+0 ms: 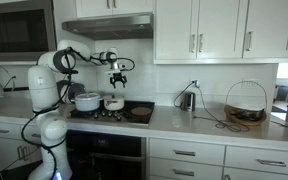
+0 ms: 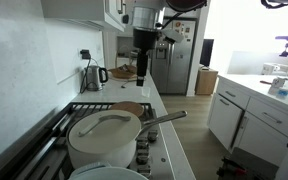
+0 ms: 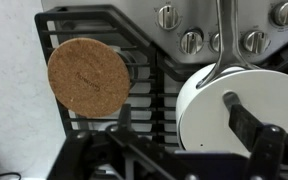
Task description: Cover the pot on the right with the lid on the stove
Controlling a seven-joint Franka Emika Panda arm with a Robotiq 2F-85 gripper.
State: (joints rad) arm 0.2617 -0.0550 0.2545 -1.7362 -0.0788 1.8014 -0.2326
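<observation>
A round cork-brown lid point(image 3: 87, 78) lies flat on the black stove grate; it also shows in both exterior views point(image 1: 140, 113) point(image 2: 131, 108). The white pot with a long metal handle point(image 3: 239, 105) stands beside it on the stove point(image 1: 114, 103) point(image 2: 106, 135). My gripper point(image 3: 177, 110) hangs well above the stove point(image 1: 117, 75) point(image 2: 144, 50), roughly over the white pot and the lid. Its fingers are spread apart and hold nothing. In the wrist view one finger covers part of the white pot.
A larger pot point(image 1: 87, 101) stands on the stove on the far side of the white pot from the lid. The stove knobs point(image 3: 192, 41) line the front edge. A kettle point(image 1: 187, 100) and a wire basket point(image 1: 246, 105) stand on the counter. A range hood point(image 1: 109, 27) hangs overhead.
</observation>
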